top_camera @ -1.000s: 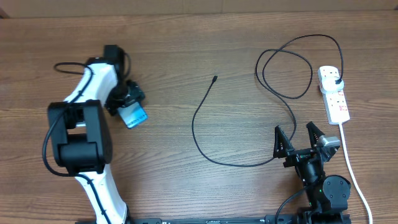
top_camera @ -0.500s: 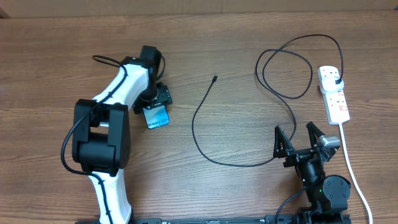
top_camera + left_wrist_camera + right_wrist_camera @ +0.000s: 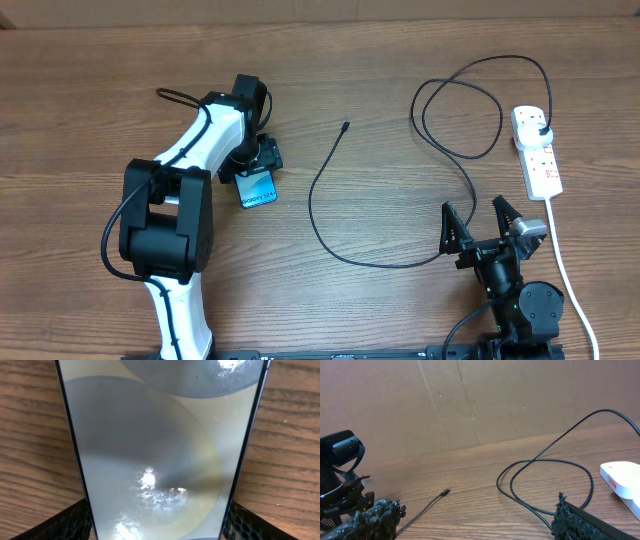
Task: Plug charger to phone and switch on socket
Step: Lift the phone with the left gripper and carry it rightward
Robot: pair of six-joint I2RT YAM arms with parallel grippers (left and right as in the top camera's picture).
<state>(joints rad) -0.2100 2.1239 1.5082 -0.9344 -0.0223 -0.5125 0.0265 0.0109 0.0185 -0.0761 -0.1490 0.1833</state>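
My left gripper (image 3: 254, 172) is open around the phone (image 3: 257, 187), whose light blue screen shows left of the table's middle. In the left wrist view the phone (image 3: 160, 445) fills the frame between the two fingers. The charger cable (image 3: 318, 220) lies loose, its connector tip (image 3: 345, 127) about a hand's width to the right of the phone; the tip also shows in the right wrist view (image 3: 445, 493). Its plug (image 3: 541, 131) sits in the white socket (image 3: 537, 153) at the far right. My right gripper (image 3: 483, 222) is open and empty near the front edge.
The cable makes a wide loop (image 3: 460, 110) at the back right. The socket's white cord (image 3: 568, 272) runs down the right side to the front edge. A cardboard wall (image 3: 470, 400) stands behind the table.
My left arm has carried the phone from the far left toward the middle, then settled with a slight shift to the right. The right arm and cable have not moved.
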